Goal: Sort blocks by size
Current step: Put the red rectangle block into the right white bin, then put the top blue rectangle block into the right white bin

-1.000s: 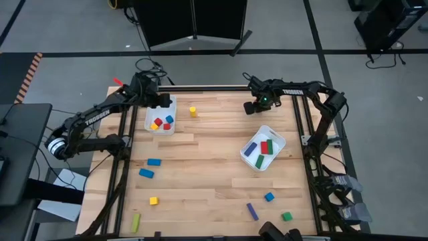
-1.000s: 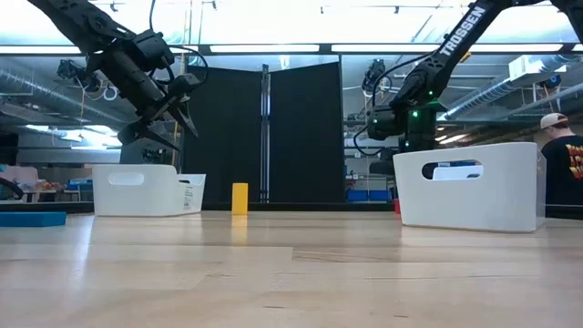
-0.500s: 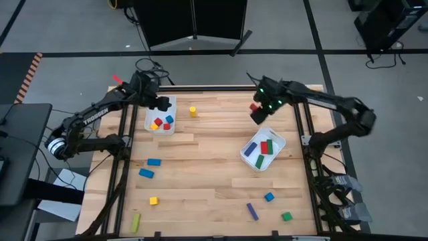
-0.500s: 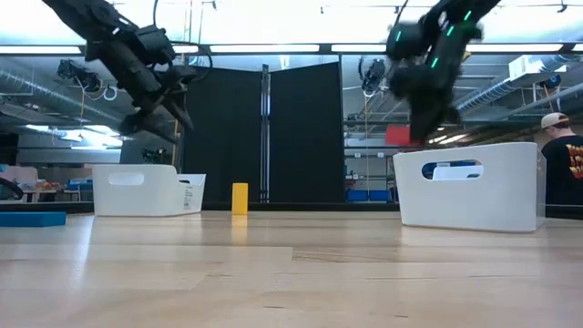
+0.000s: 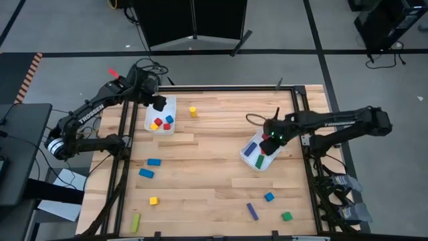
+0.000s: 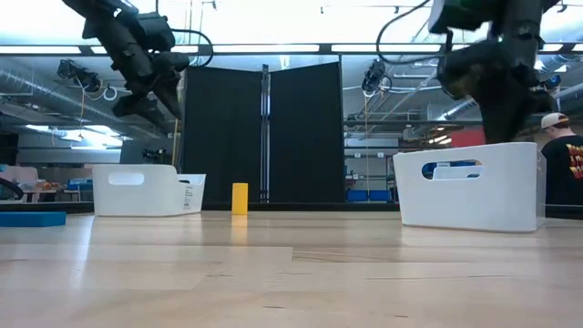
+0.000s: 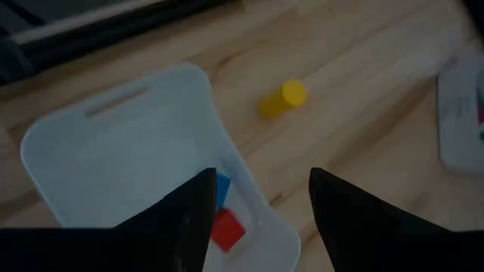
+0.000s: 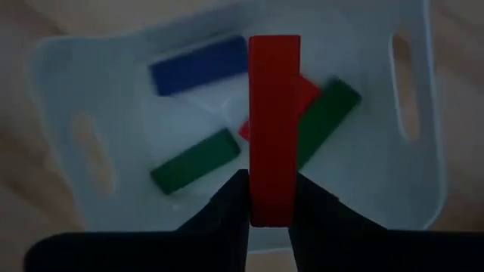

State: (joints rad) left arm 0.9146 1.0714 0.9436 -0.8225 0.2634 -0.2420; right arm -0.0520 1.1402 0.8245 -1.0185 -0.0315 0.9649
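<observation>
My right gripper (image 8: 271, 215) is shut on a long red bar (image 8: 274, 121) above the right white bin (image 5: 263, 148), which holds blue, green and red bars (image 8: 198, 65). My left gripper (image 7: 257, 204) is open and empty above the left white bin (image 5: 160, 115), which holds small red, yellow and blue cubes (image 5: 159, 123). A yellow block (image 5: 192, 111) stands on the table beside that bin. Blue, yellow, green and purple blocks (image 5: 154, 162) lie scattered on the near half of the table. My right gripper pinches the red bar's two long sides near one end (image 8: 271, 204) between its two fingers. The fingers point down from above. The bar sticks out past the fingertips, clear above the bin's contents.
The table's wooden top (image 5: 207, 167) has free room in the middle. Loose blocks lie near the front edge: a blue cube (image 5: 269, 197), a purple bar (image 5: 252, 211), a green cube (image 5: 286, 216), a yellow cube (image 5: 153, 200), a green bar (image 5: 136, 222). A person (image 6: 560, 164) stands beyond the table.
My right gripper has swung from the table's far edge toward the near side, carrying the red bar to a spot over the right bin. My left gripper has risen a little over the left bin.
</observation>
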